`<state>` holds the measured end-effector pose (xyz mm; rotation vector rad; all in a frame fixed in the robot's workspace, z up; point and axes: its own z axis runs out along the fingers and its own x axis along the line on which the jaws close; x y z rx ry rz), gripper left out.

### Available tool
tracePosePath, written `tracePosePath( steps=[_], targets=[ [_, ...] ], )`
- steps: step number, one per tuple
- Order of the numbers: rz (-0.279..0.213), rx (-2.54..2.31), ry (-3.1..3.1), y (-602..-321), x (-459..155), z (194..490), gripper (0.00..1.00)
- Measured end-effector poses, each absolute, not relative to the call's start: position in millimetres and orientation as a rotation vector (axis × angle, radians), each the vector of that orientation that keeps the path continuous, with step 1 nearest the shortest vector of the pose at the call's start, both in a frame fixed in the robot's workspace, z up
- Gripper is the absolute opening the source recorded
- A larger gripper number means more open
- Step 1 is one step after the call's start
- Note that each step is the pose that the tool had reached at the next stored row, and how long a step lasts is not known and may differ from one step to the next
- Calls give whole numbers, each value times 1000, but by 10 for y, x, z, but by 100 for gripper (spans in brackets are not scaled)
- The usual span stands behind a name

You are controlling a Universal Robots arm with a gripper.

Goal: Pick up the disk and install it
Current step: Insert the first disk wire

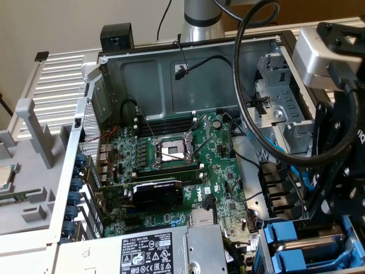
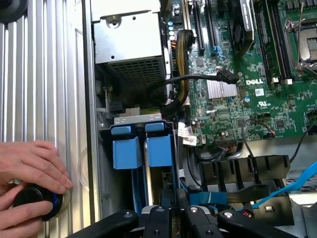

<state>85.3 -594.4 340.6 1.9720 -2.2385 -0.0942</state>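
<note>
My gripper (image 2: 172,198) reaches down into the drive bay at the case's corner, its black fingers close together. The disk (image 2: 159,150) stands on edge in that bay, showing a bright blue rail and a thin silver side, and the fingers look shut on its near edge. Beside it sits a second blue-railed carrier (image 2: 126,152). In the exterior view the gripper (image 1: 322,220) hangs over the blue carriers (image 1: 283,235) at that view's lower right, and the grip itself is hidden by the arm.
A person's hand (image 2: 29,163) rests on a black knob (image 2: 34,201) on the ribbed panel outside the case. The grey power supply (image 1: 154,251) borders the bay. Black cables (image 1: 256,114) and a blue cable (image 2: 292,186) hang near the motherboard (image 1: 182,165).
</note>
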Motion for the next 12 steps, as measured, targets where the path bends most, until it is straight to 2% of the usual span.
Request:
tracePosePath(
  steps=[12],
  targets=[
    [-95, 1957, -2254, -5948, 854, 3405, 17]
  ],
)
